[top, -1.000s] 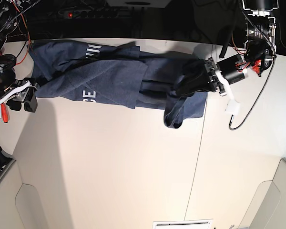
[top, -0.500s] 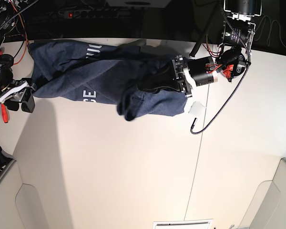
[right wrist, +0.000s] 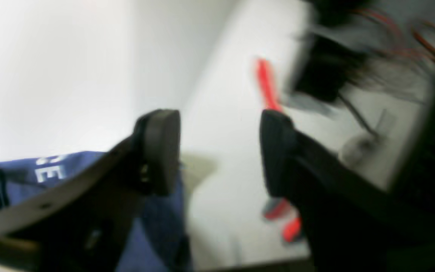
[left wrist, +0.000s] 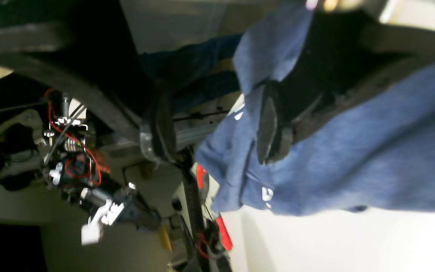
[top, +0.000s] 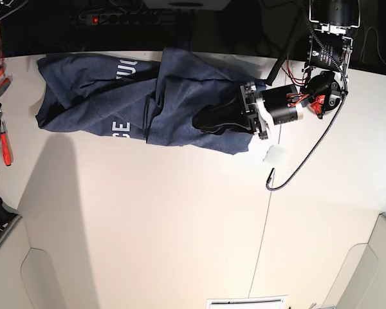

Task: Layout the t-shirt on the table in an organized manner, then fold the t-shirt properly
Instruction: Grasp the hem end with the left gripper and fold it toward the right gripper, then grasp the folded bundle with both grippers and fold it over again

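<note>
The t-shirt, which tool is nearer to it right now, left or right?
Left. The left tool sits over the t-shirt, open, cloth below its fingers. The right tool is off its end, open, over the table.

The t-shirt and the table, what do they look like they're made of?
T-shirt: soft knit fabric, probably cotton jersey; heathered navy, matte, creases and drapes in folds. Table: hard smooth off-white panel, perhaps laminate; slight sheen, thin seam line.

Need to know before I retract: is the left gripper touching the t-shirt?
Not touching. In the left wrist view, the left gripper stands open and the t-shirt lies clear of the fingers.
</note>
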You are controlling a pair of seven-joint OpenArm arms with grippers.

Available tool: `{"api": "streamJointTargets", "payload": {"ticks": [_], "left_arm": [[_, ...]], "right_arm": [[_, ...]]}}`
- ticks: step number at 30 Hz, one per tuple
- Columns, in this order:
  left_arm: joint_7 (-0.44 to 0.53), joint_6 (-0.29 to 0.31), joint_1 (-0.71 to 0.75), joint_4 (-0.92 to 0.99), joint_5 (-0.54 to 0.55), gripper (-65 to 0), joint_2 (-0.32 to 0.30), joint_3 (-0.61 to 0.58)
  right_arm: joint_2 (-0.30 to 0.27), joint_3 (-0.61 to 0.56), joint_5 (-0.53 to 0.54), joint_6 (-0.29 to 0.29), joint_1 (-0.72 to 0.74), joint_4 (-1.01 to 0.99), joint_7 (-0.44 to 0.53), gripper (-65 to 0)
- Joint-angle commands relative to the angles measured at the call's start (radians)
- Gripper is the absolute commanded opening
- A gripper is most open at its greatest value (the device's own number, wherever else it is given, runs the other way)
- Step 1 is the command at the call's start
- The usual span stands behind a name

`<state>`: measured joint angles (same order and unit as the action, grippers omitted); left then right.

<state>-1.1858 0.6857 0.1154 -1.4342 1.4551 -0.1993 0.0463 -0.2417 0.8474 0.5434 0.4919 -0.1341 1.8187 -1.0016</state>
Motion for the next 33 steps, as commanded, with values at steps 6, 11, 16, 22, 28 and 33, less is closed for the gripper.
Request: {"api": "streamJointTargets", "payload": {"ticks": [6, 11, 16, 22, 28, 33], "left_arm": [[0.010, 0.012, -0.021, -0.017, 0.028, -27.0, -0.004, 0.055], [0.010, 0.012, -0.026, -0.017, 0.028, -27.0, -0.003, 0.055], [0.011, 0.012, -0.032, -0.017, 0.028, -27.0, -0.003, 0.055], [0.010, 0.012, -0.032, -0.017, 0.028, -27.0, -0.003, 0.055], [0.010, 0.012, -0.032, -0.017, 0.028, -27.0, -0.003, 0.055], [0.010, 0.012, -0.032, -0.017, 0.028, -27.1, -0.004, 0.056]], "right_arm": [[-0.112, 0.029, 0.285, 0.070, 0.004, -0.349, -0.088, -24.5], [-0.116, 0.013, 0.523, 0.113, 0.006, -0.565, -0.187, -24.5], [-0.116, -0.084, 0.484, 0.118, 0.006, -0.646, -0.183, -24.5], [-0.116, -0.224, 0.468, 0.118, 0.012, -0.647, -0.158, -24.5], [-0.106, -0.260, 0.448, 0.117, 0.013, -0.647, -0.143, -24.7], [-0.098, -0.260, 0.455, 0.114, 0.012, -0.647, -0.143, -54.3]]}}
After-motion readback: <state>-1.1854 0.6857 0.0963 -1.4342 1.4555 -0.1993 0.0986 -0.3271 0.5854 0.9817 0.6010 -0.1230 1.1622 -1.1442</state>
